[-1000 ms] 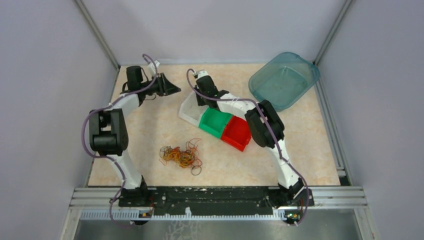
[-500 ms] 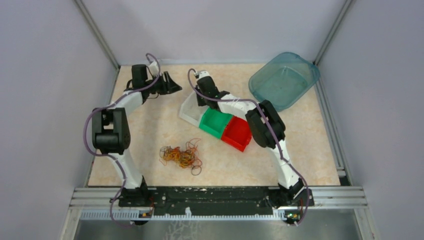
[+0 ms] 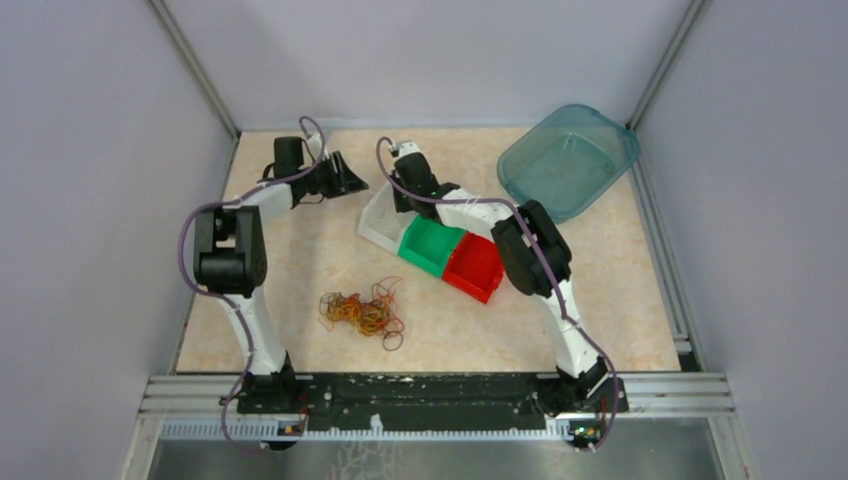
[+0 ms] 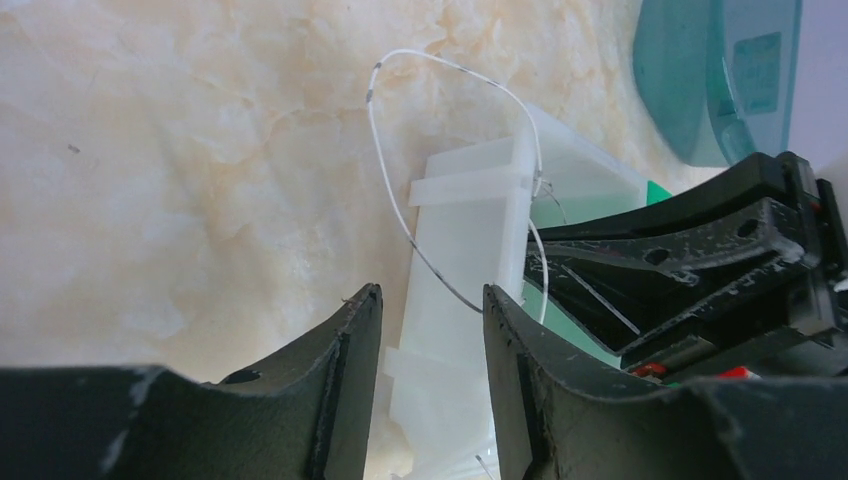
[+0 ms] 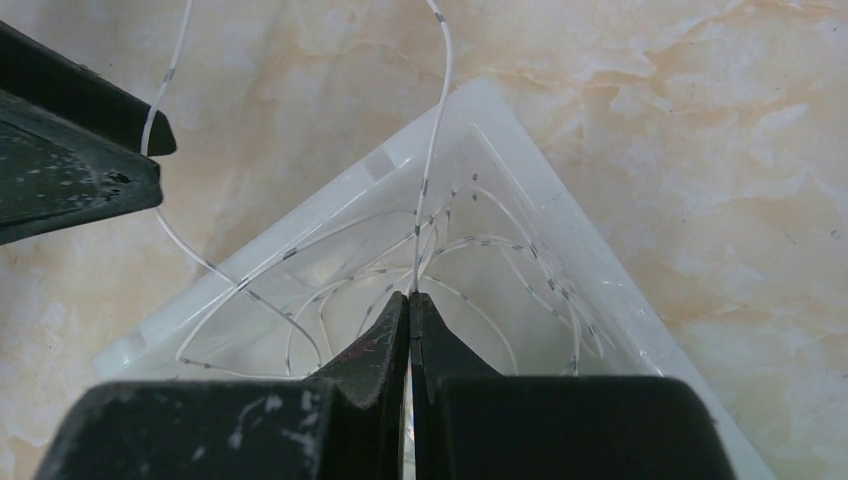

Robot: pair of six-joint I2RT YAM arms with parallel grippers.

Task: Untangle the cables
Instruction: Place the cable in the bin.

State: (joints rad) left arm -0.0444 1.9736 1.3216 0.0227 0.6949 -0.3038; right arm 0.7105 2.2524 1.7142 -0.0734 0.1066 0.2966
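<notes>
The tangle (image 3: 362, 313) lies on the surface, nearer than the white bin (image 3: 378, 222). Over the bin the right jaws pinch a white loop (image 5: 432, 150), wrist pitched down. Just left of the bin the left jaws are spread, the loop's slack at their tips. They should close squarely, then draw away gently.

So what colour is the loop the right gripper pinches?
The loop is white with grey dashes; clearest in right wrist view.
</notes>
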